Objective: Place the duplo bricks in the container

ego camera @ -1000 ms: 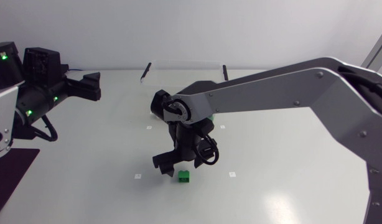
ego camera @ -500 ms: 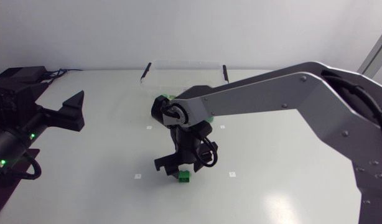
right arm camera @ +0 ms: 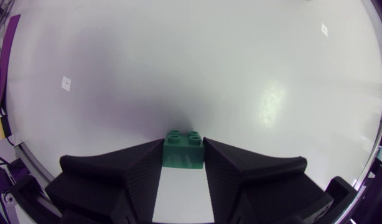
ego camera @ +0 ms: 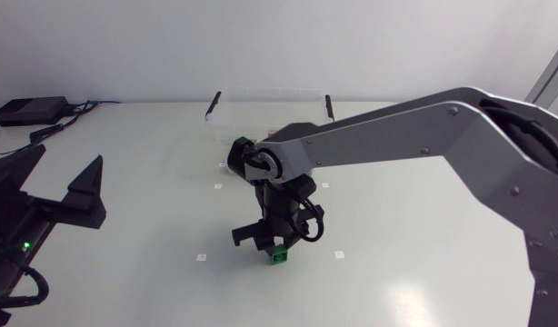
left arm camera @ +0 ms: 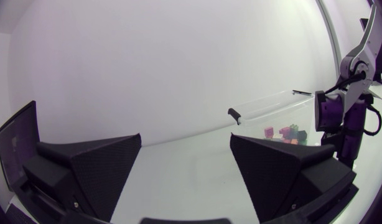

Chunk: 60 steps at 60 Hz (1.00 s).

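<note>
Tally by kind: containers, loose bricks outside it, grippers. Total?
container: 1
green brick outside it: 1
left gripper, right gripper: 2
Total: 4
stored bricks: too small to count

Right claw (ego camera: 265, 243) dropped around green brick (ego camera: 278, 256) (left arm (ego camera: 43, 213) withdrew).

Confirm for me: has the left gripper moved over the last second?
Yes. The left gripper has swung back toward the table's near left side, ending farther from the clear container at the far edge.
</note>
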{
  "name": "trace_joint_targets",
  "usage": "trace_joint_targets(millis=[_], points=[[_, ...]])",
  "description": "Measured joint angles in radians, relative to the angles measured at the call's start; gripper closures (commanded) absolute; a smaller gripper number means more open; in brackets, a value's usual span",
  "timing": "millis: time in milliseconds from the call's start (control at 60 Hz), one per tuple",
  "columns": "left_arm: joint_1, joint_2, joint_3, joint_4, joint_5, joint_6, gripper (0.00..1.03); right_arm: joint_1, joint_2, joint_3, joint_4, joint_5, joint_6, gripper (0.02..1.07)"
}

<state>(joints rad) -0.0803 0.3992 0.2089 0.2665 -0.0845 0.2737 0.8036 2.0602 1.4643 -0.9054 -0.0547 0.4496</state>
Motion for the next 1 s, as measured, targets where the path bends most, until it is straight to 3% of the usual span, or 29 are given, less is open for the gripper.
trace_joint_targets(millis=[500, 783, 1000], points=[[0.000, -0.378, -0.176, -0.082, 0.000, 0.015, 0.04, -0.061, -0.214, 0.010, -0.004, 0.130, -0.004, 0.83], [0.004, -0.401, -0.195, -0.093, 0.000, 0.018, 0.04, -0.116, -0.266, 0.146, -0.003, 0.184, -0.029, 0.83], [0.046, -0.401, -0.195, -0.093, 0.000, 0.016, 0.04, -0.181, -0.264, 0.226, 0.072, 0.198, -0.063, 0.83]])
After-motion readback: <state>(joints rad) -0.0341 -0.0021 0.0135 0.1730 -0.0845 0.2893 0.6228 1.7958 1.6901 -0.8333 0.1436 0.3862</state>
